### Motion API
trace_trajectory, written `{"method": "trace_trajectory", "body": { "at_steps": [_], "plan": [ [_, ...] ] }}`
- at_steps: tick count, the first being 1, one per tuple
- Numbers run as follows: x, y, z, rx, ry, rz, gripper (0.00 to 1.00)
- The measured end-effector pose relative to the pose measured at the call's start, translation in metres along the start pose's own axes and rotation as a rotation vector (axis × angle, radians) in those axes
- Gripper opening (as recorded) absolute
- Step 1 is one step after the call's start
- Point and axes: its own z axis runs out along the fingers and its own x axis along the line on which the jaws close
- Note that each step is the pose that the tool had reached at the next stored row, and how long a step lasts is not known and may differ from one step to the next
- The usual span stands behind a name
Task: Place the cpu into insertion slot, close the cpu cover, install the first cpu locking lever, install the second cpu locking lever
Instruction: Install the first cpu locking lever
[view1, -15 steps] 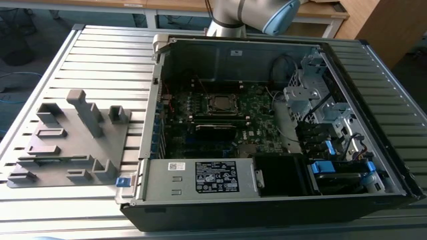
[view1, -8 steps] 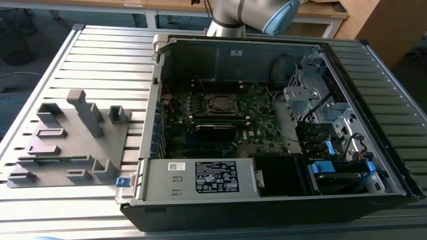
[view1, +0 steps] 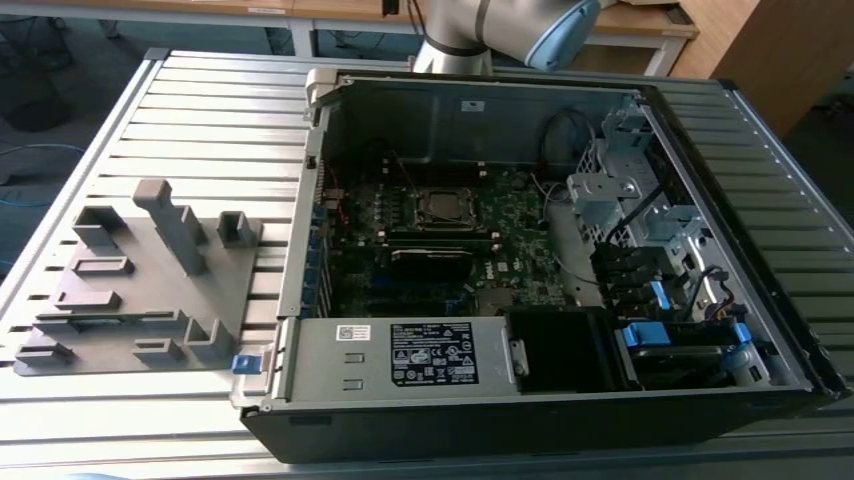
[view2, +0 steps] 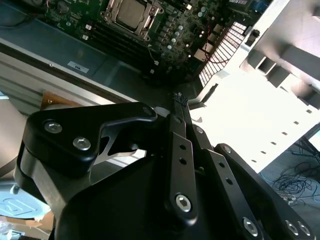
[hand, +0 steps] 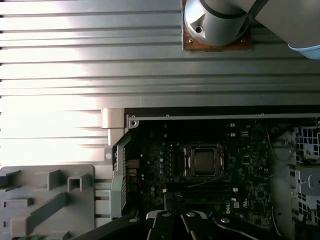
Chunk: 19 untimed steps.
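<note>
The cpu (view1: 439, 206) is a dull silver square lying in the insertion slot (view1: 461, 216) on the green board inside the open computer case. In both wrist views the cpu (hand: 204, 161) (view2: 131, 11) lies flat, with the cpu cover (view2: 148, 21) as a thin metal frame around it. Whether the locking levers are latched I cannot tell. My gripper (view2: 179, 100) (hand: 172, 200) hangs high above the board, well off to one side of the slot. Its black fingertips meet with nothing between them.
A grey fixture block (view1: 134, 280) with upright posts stands on the slatted table at the exterior view's left of the case. Inside the case are a long black memory module (view1: 430, 255), a power supply (view1: 400, 355), and drive cages with cables (view1: 641, 230). The arm's base (hand: 215, 22) stands behind the case.
</note>
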Motion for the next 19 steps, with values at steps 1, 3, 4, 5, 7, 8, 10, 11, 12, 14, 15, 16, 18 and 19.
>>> {"method": "trace_trajectory", "body": {
  "at_steps": [1,3,4,5,7,8,10,11,12,14,15,16,18,19],
  "plan": [
    [0.0,-0.0001,0.0018,0.0001,0.0,0.0,0.11],
    [0.0004,-0.0004,0.0053,0.0003,0.0001,0.0,0.11],
    [0.0007,-0.0005,0.007,0.0003,0.0002,0.0,0.11],
    [0.0012,-0.0007,0.009,0.0003,0.0001,0.0,0.11],
    [0.0023,-0.001,0.0127,0.0001,0.0,0.0,0.11],
    [0.0028,-0.0011,0.0144,0.0002,0.0001,0.0,0.11],
    [0.0035,-0.0014,0.018,0.0002,0.0001,0.0,0.11],
    [0.0036,-0.0015,0.0192,0.0002,0.0001,0.0,0.11],
    [0.0035,-0.0015,0.0194,0.0002,0.0001,0.0,0.11],
    [0.0036,-0.0016,0.0195,0.0003,0.0002,0.0,0.11],
    [0.0036,-0.0016,0.0195,0.0003,0.0001,0.0,0.11],
    [0.0036,-0.0016,0.0196,0.0002,0.0001,0.0,0.11],
    [0.0036,-0.0016,0.0207,0.0,0.0,0.0,0.11],
    [0.0036,-0.0018,0.0221,0.0001,0.0001,0.0,0.11]
  ]
}}
